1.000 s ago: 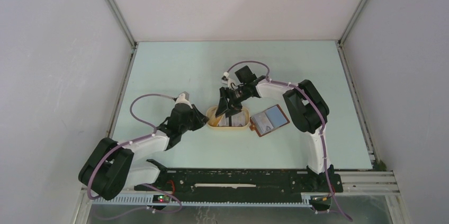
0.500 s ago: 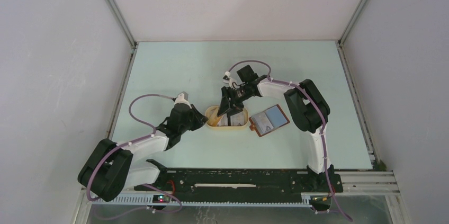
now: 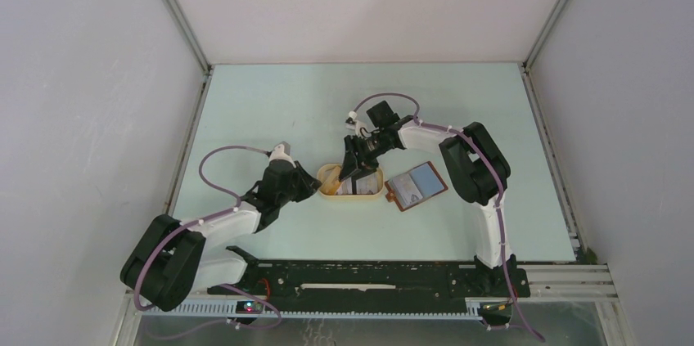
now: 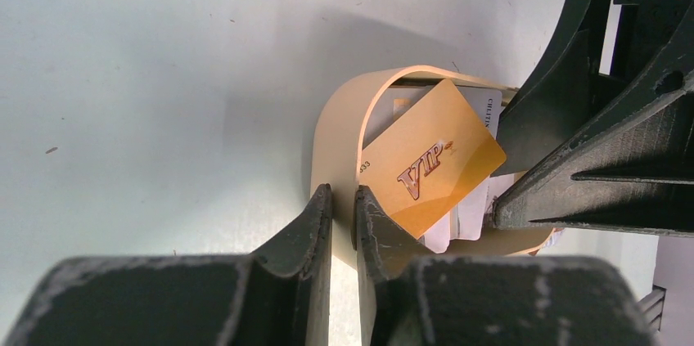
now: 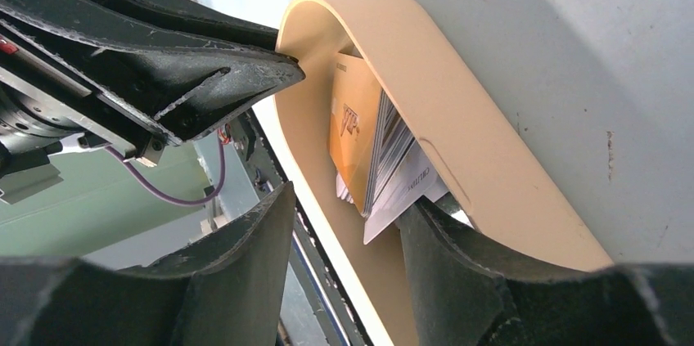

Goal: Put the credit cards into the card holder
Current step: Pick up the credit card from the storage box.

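- Oval cream tray (image 3: 361, 197) sits mid-table (image 3: 327, 101), long side running left to right.
- Credit cards (image 5: 391, 168) stand on edge inside the tray in a loose stack, leaning against its far wall. The front one is a gold VIP card (image 4: 425, 170); whitish cards behind it, with print I cannot read in full.
- Left gripper (image 4: 344, 200) comes in from the left and is clenched on the tray's left end. The rim wall is pinched between its two fingers.
- Right gripper (image 5: 348, 223) reaches down into the tray from the far side. Its jaws are parted and straddle the card stack. One finger is close against a white card's edge and the other stands clear of the gold card. Nothing is grasped.
- Card holder (image 3: 416, 186) lies open and flat on the table just right of the tray, greyish pockets facing up. Neither arm touches it.
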